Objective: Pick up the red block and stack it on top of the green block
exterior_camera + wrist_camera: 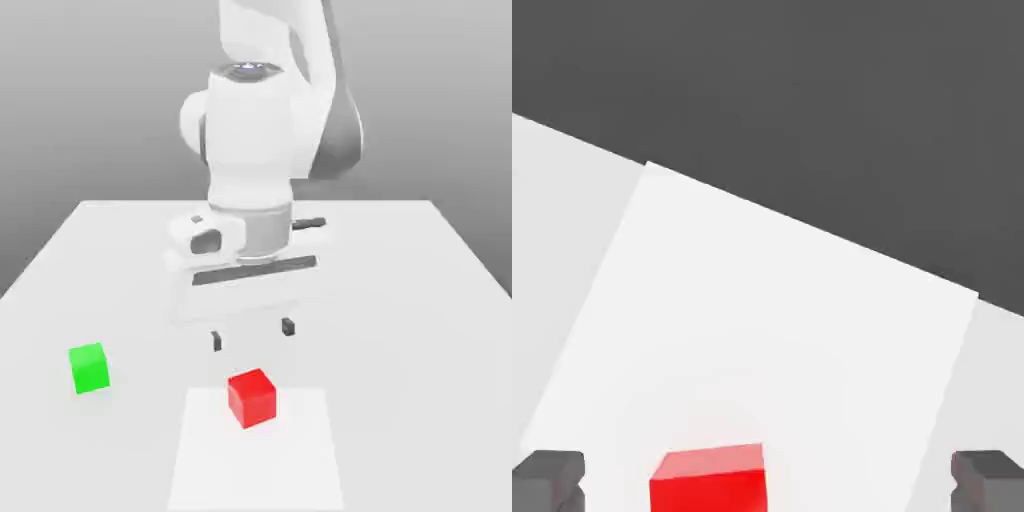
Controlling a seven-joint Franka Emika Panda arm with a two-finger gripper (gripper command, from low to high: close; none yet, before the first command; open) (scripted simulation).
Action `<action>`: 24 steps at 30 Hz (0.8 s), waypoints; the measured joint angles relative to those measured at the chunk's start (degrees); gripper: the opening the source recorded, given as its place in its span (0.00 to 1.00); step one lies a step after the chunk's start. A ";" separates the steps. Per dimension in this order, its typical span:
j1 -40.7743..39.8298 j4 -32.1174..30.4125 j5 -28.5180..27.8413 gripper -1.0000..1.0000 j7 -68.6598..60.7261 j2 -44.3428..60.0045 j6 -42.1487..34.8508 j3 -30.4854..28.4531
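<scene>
A: Now, where does the red block (251, 397) sit?

B: In the exterior view, low in the frame and just right of centre is not quite it; it lies almost at centre, on a brighter white patch (300, 460) of the table (420, 300). It rests flat, with one corner turned toward the viewer. In the hand view the same cube (708, 480) appears at the bottom edge, between the two dark fingertips (550, 478), nearer to one of them and touching neither.

A: And the green block (89, 367)?

B: At the lower left of the exterior view, well apart from the red cube, flat on the plain table surface off the bright patch.

A: What of the gripper (252, 334)?

B: It hangs above the table at mid-frame in the exterior view, pointing down, just above and behind the red cube in the picture. Its two fingers stand wide apart with nothing between them; the small dark pads (216, 341) are clear of the cube and of the table.

A: The arm (265, 110) itself?

B: White, bulky, filling the upper centre of the exterior view, folded over the hand. Behind it, a plain grey backdrop (80, 90); in the hand view, the dark floor (812, 100) runs past the table's far edge.
</scene>
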 joint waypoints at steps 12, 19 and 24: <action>-2.85 0.96 6.18 0.00 -5.30 14.83 12.24 4.47; -2.52 -0.34 1.67 0.00 -2.09 5.88 4.68 2.85; -7.92 -0.61 -1.16 0.00 1.94 -1.18 -1.96 0.50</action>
